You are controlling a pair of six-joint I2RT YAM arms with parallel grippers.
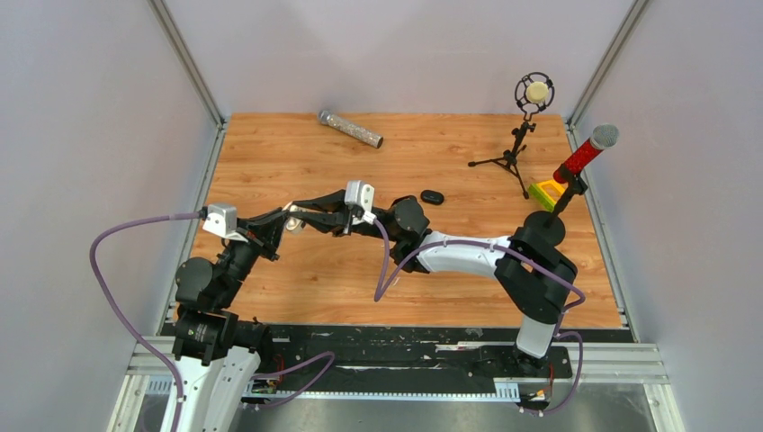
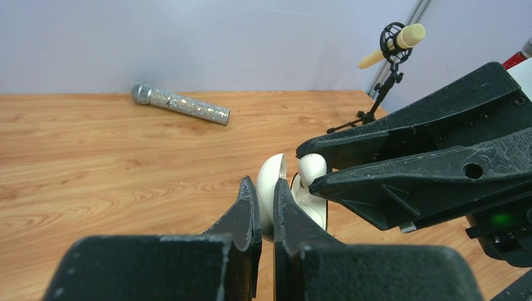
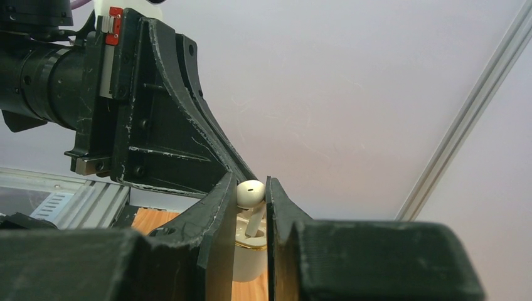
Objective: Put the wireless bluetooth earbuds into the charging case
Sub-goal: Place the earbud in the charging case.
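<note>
I hold charging case [image 2: 268, 188] pinched in left gripper [image 2: 265, 210] as open target; right gripper [image 2: 307, 167] pinches whitish earbud [image 3: 249, 192] stem-down right at it, for seating

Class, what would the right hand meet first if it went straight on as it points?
Likely the open case that the left hand holds, just past the earbud; depth unclear.
</note>
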